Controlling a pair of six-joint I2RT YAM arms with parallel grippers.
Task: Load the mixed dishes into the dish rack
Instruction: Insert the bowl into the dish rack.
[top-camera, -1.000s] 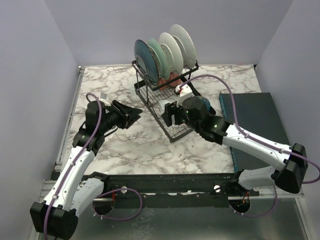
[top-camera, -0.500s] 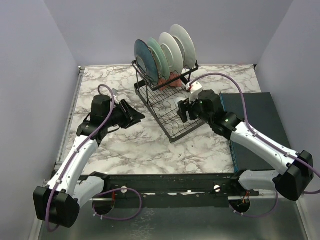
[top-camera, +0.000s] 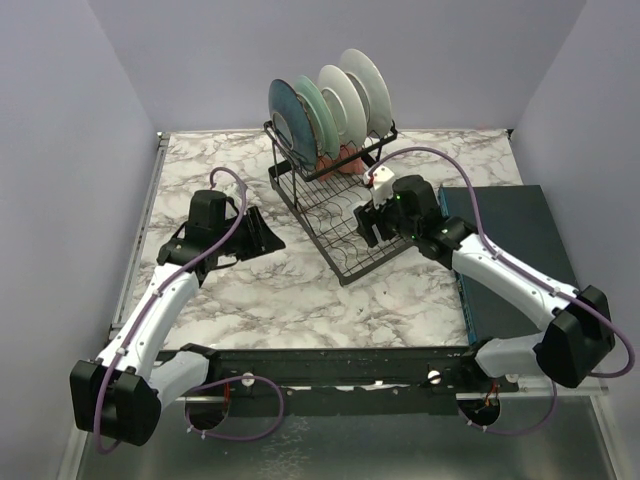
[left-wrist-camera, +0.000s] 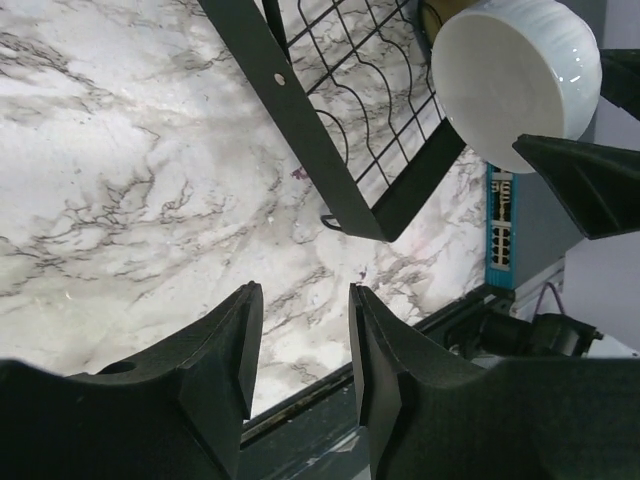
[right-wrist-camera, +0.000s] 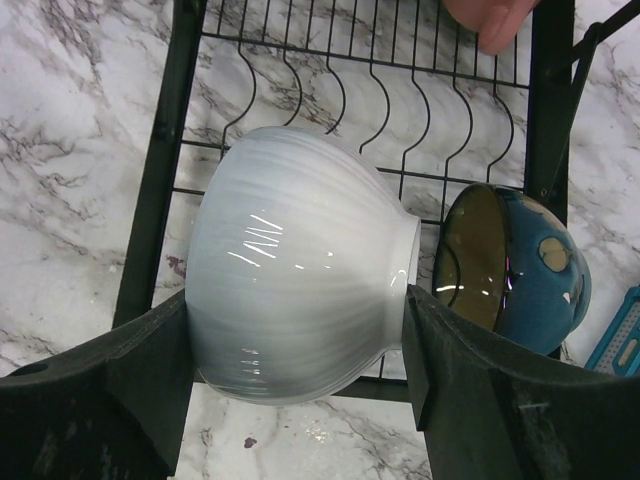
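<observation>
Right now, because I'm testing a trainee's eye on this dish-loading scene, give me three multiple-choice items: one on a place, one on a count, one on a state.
1. Where is the white bowl?
A. on the floor
B. between the fingers of the right claw, over the lower tray of the rack
C. hanging from a hook

2. How many plates stand in the upper basket?
A. two
B. four
C. six

3. How is the left claw?
A. open and empty
B. shut on a spoon
C. shut on a fork

Answers:
1 B, the right wrist view shows a finger pressed on each side of it, above the wire tray.
2 B, the top view shows four upright.
3 A, its fingers stand apart with nothing between them.
</observation>
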